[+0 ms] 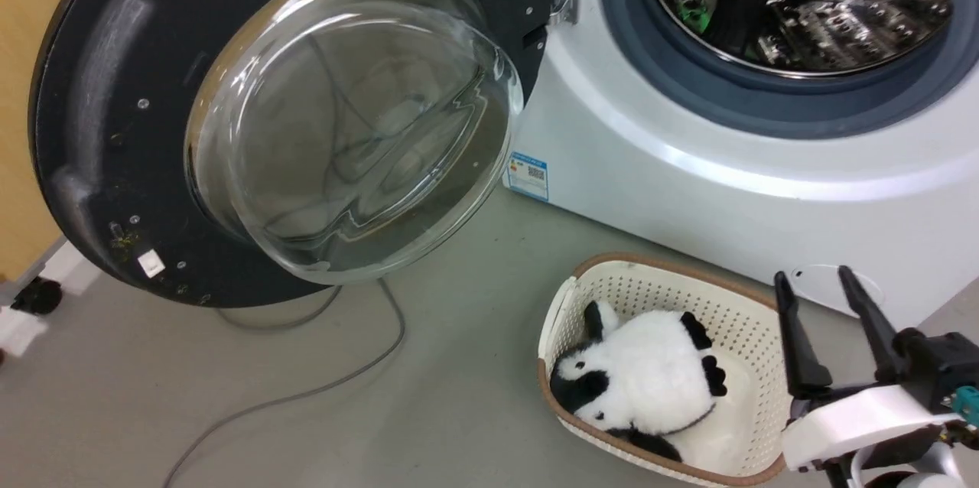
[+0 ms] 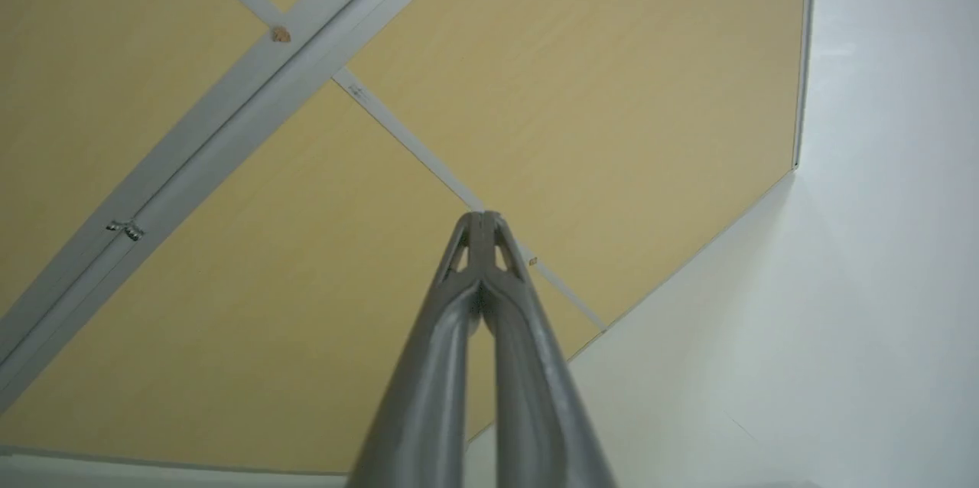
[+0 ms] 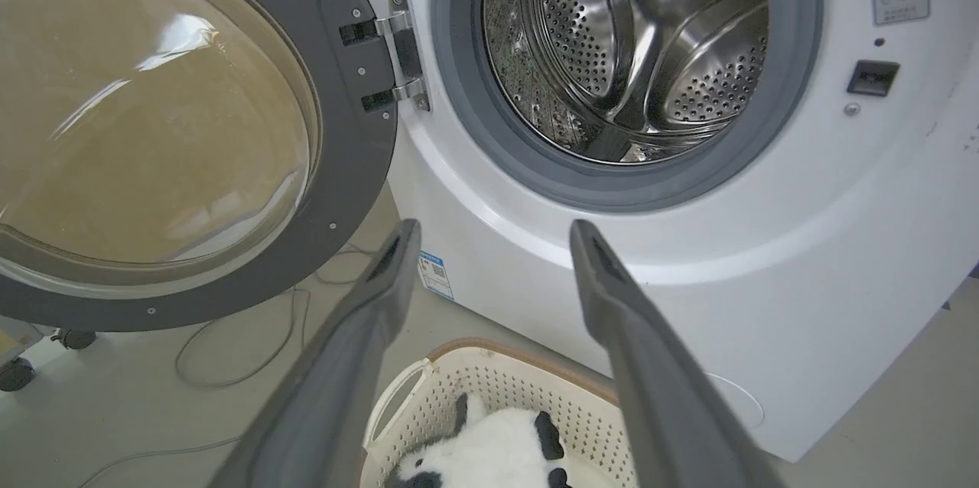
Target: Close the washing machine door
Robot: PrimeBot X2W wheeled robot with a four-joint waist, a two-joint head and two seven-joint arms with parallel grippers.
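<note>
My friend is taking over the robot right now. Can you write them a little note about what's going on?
Left gripper: shut, empty, facing a yellow panel.
Right gripper: open, empty, near the cream perforated basket with a black-and-white plush panda.
Round glossy black door with clear glass bowl: swung wide open, left of the big white washing machine.
Done: nothing yet. Left: push the door shut.
</note>
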